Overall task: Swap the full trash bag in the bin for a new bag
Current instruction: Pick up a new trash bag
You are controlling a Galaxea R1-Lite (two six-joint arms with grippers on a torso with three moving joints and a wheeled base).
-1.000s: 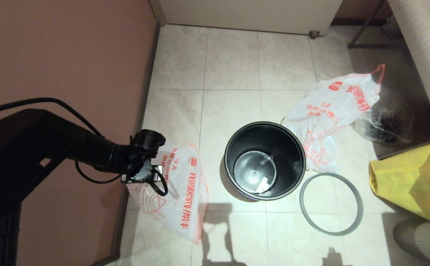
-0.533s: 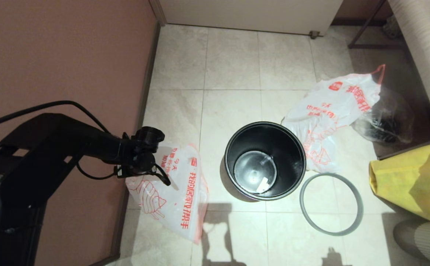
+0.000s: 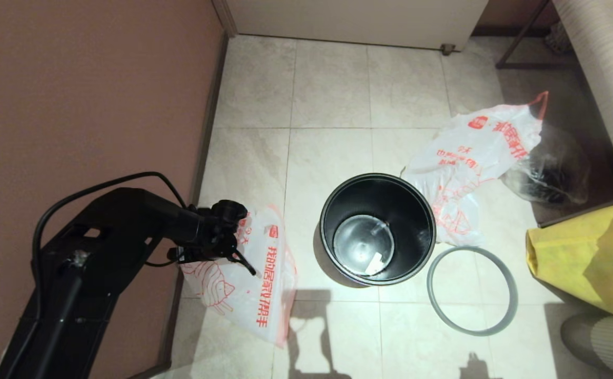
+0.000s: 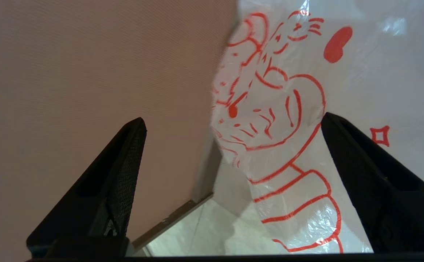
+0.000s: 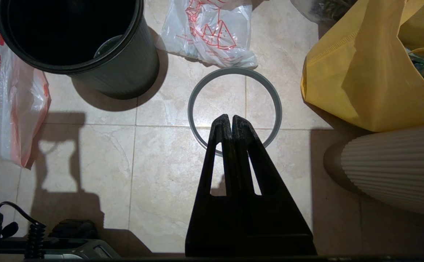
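Against the brown wall [image 3: 85, 95] on the left, the left gripper [image 3: 233, 252] hung over the wall-side edge of a white bag with red print, its two black fingers [image 4: 121, 182] spread wide with nothing between them. That bag, the new bag [image 3: 248, 273], lay on the tiled floor [image 3: 327, 89] at the foot of the wall, left of the bin; the left wrist view showed its cat drawing just ahead of the open fingers, the plastic not pinched by either one.

Near the middle stood the bin [image 3: 377, 229], a round black tub, upright, with no bag in it and its shiny bottom showing. Its grey ring [image 3: 471, 290] lay flat on the tiles just beside it, to the right and nearer the robot, apart from the bin.

Behind the bin on the right lay another bag [image 3: 470, 163], white with the same red print, spread out on the floor with one edge touching the bin's wall. A clear bag [image 3: 549, 173] with dark contents sat at its far right side. Nearer the robot on the right was a big yellow bag [image 3: 591, 258].

Seen only in its own wrist view, the right gripper [image 5: 231, 118] hung above the ring with its fingers pressed together, holding nothing.
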